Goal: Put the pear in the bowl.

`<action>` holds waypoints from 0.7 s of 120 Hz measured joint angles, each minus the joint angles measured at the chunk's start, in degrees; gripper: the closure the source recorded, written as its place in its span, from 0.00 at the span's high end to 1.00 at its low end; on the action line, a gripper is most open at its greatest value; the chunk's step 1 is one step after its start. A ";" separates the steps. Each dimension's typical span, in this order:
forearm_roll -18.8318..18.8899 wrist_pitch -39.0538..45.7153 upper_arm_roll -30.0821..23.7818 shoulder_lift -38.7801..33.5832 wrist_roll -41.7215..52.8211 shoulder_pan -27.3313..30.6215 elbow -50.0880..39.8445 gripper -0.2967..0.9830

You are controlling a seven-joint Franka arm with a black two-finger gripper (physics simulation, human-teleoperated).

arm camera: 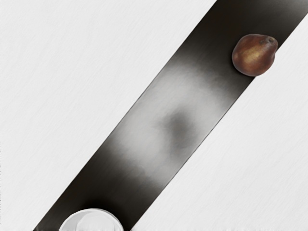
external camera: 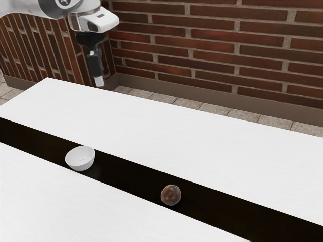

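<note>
My pincer [external camera: 99, 81] is hovering at the exterior view's far left, whether open or closed I cannot tell. On the bench [external camera: 166, 133], the pear [external camera: 171, 195] is lying to that view's right of the bowl [external camera: 79, 161].

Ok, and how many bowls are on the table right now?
1. The white bowl sits on the dark strip across the table, toward the exterior view's left from the pear.
</note>
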 joint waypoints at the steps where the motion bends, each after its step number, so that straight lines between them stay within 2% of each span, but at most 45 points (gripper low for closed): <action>1: 0.00 0.00 0.00 0.00 0.08 0.10 0.00 0.77; 31: -0.20 0.14 -0.07 -0.07 2.08 3.43 -0.68 0.77; 43: -1.56 0.28 -0.12 1.96 2.80 3.76 -1.95 0.77; 58: -1.98 2.87 -0.52 2.20 4.10 -1.37 -8.27 0.77; 84: -2.60 10.43 -5.46 2.68 10.05 -9.17 -15.89 0.77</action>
